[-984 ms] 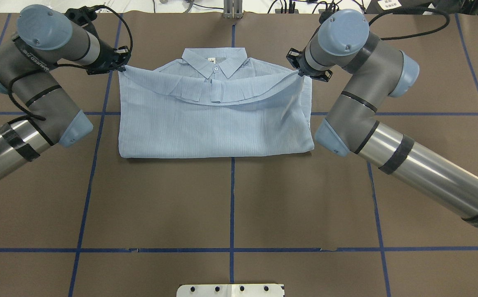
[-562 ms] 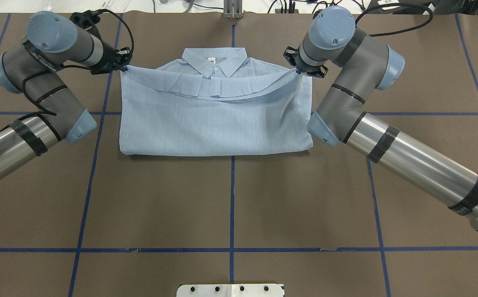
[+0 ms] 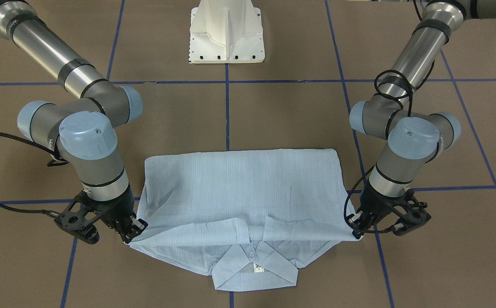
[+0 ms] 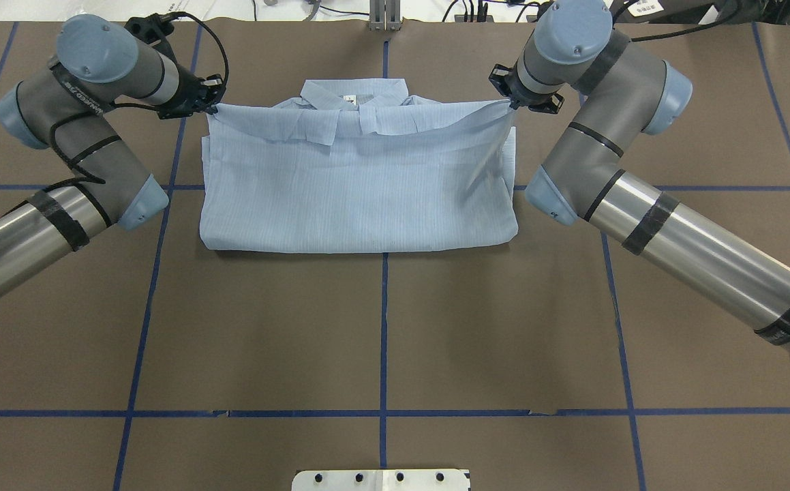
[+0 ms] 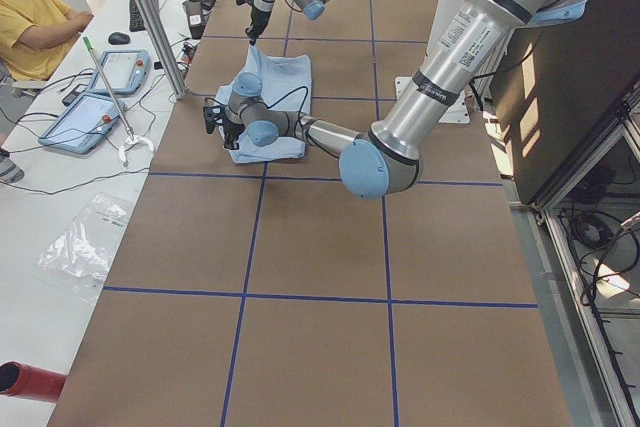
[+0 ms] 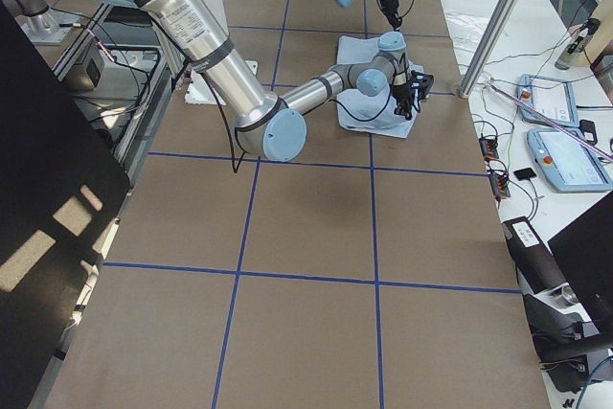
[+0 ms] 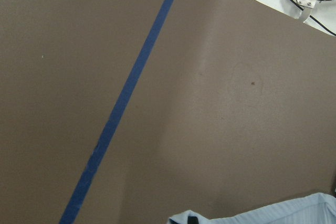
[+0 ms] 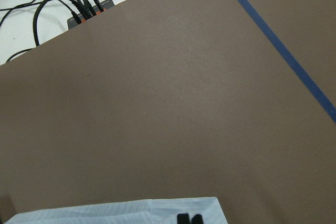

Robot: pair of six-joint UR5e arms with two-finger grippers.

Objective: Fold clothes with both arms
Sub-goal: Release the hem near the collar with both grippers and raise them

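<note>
Light-blue striped shirt [image 4: 360,191] half hides its collar [image 4: 320,87] at twelve o'clock; my left gripper [image 4: 209,103] and right gripper [image 4: 512,102] pinch its corners over the brown, blue-taped table [image 4: 381,327].

The shirt [image 4: 357,198] is thin, soft, matt cloth with fine stripes. The desk [image 4: 265,327] has a matt brown, paper-like cover crossed by smooth blue tape [image 4: 383,327]. The left arm [image 4: 6,235] and right arm [image 4: 708,252] have shiny smooth metal tubes and matt grey joints.

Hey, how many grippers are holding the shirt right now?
2. The left gripper pinches one raised corner of the shirt on its folded-over edge; the right gripper pinches the opposite corner. Neither is hidden.
</note>
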